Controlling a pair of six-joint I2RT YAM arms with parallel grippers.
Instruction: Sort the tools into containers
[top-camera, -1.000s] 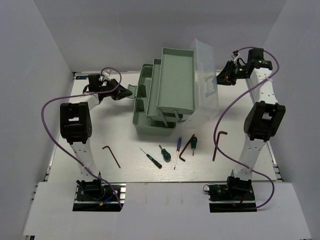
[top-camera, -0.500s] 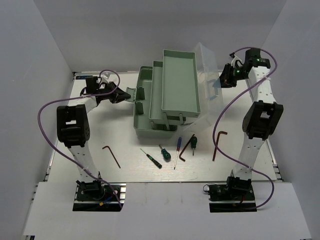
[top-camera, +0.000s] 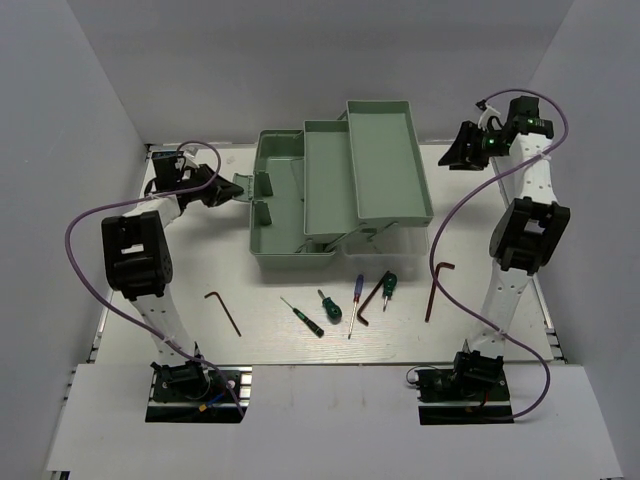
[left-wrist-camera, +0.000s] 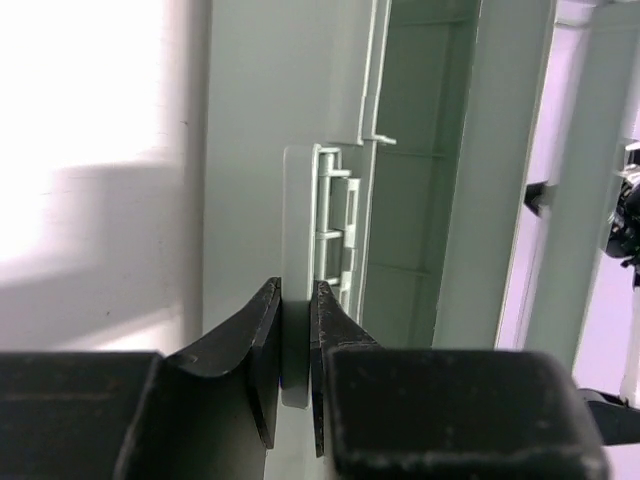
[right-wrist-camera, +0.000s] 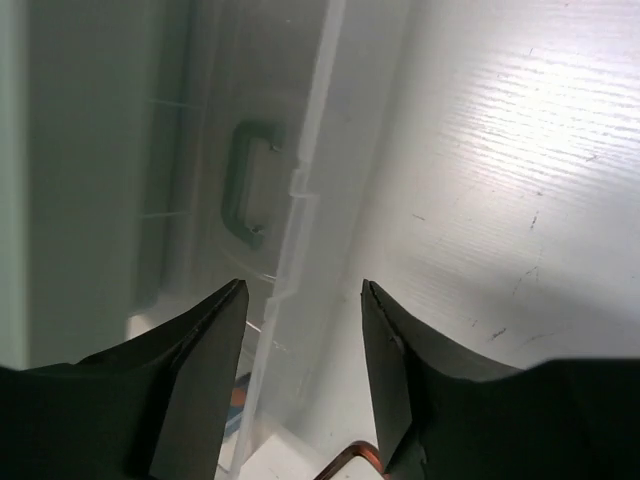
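Tools lie in a loose row on the table (top-camera: 270, 345), just in front of the toolbox (top-camera: 290, 258) and between it and our arm bases. There are three dark hex keys (top-camera: 224, 312), one at the left, one in the middle and one at the right, with green-handled screwdrivers (top-camera: 330, 306) and a slim blue screwdriver (top-camera: 356, 300) among them. None sits in a compartment, so we judge the sorting itself not yet begun. Most of the tools point roughly near to far, each tilted a little. The toolbox stands toward the far side of the table with its long axis also running near to far and leaning slightly. Its trays (top-camera: 388, 160) fan out in steps to the right, open sides up, which we take as the layout meant to receive the tools. Our left gripper (top-camera: 228, 186) is clamped on a pale flap (left-wrist-camera: 297, 240) at the left side of the box, fingers (left-wrist-camera: 262, 340) pressed to both faces. We read that as pulling the box open to the left. Our right gripper (top-camera: 455, 155) hangs at the far right with its jaws apart. From its wrist view the rim of the clear lid (right-wrist-camera: 300, 150) runs up between them, neither jaw touching it as far as we can tell. A green handle (right-wrist-camera: 245, 180) shows through the plastic. From above the lid is hard to make out.
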